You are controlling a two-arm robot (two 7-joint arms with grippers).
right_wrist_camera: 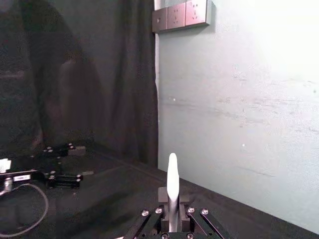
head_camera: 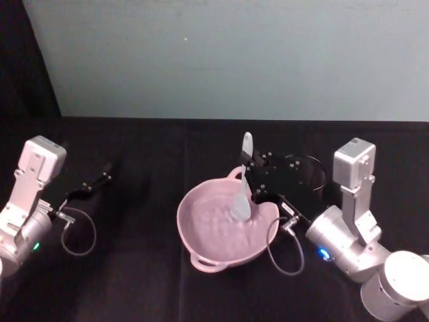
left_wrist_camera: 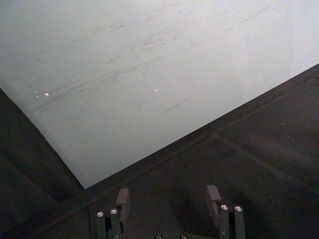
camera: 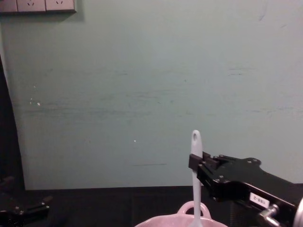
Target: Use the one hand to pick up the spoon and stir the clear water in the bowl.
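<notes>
The black angular right gripper [head_camera: 249, 176] clamped the slim white plastic spoon [head_camera: 242, 198] upright, its scoop in the round pale pink bowl [head_camera: 182, 225] — the left gripper [left_wrist_camera: 168, 196] sat parked at left, fingers wide.

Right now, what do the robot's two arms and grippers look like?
The right gripper is black and angular, dotted with silver screws, with a small white printed label; a grey cable loops to its silver cylindrical wrist, topped by a pale boxy housing. The left gripper matches: black, silver wrist, grey cable loop.
</notes>
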